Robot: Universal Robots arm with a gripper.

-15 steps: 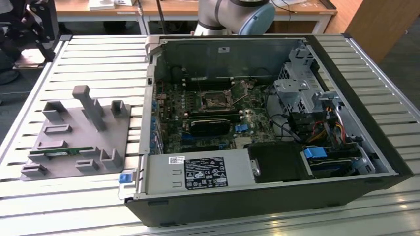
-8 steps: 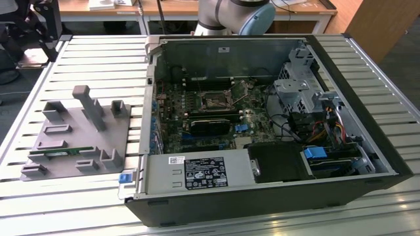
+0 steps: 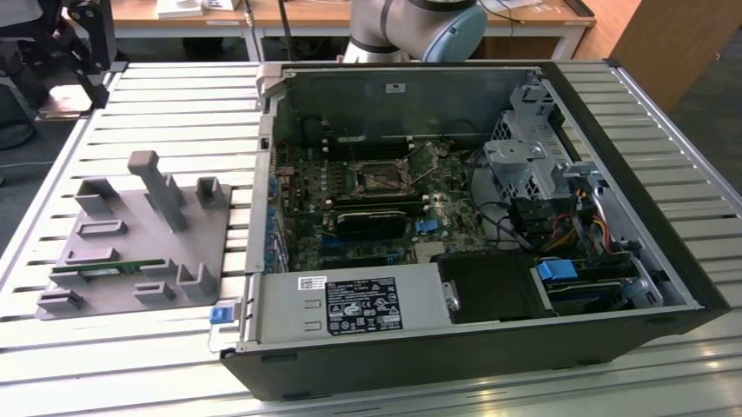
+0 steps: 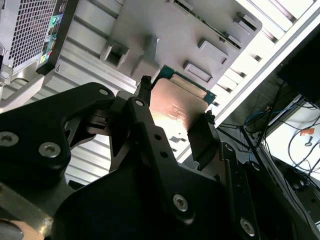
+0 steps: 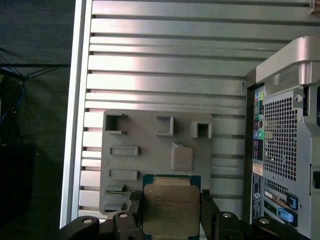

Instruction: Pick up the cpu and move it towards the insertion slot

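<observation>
In both wrist views my gripper (image 5: 171, 209) (image 4: 176, 107) is shut on the cpu (image 5: 170, 217) (image 4: 175, 112), one black finger on each of two opposite edges. The cpu is a flat square chip with a shiny metal top and a green rim. It hangs in the air above the grey fixture plate (image 5: 150, 130) (image 4: 165, 30), near that plate's edge. In the exterior view the insertion slot (image 3: 378, 180) sits on the motherboard inside the open computer case (image 3: 579, 287); it is a small square socket with a dark centre and a metal frame.
The grey fixture plate (image 3: 128, 234) lies on the slatted metal table (image 3: 174, 104) at the exterior view's left, with a green memory stick (image 3: 110, 268) in it. The case's rear panel (image 5: 285, 135) stands beside the plate. The arm's base (image 3: 418, 26) rises behind the case.
</observation>
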